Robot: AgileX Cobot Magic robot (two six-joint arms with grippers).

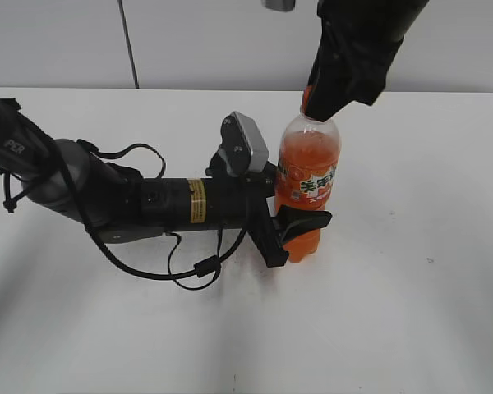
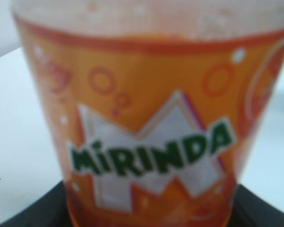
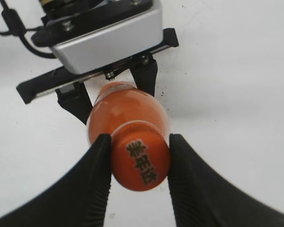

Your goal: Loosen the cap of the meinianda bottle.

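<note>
Jaws on the right gripper were pinched onto the orange cap from both sides, coming down from above. Left gripper was clamped around the lower body of the meinianda bottle, which stood upright on the white table.

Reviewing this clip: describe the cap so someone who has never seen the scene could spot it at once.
On the white table stands one orange soda bottle, its lower body clasped by the left gripper. At its very top sits the cap, between the right gripper's two black fingers. It is small, round and orange, with dark Chinese characters printed on its top, the only lid in sight.
</note>
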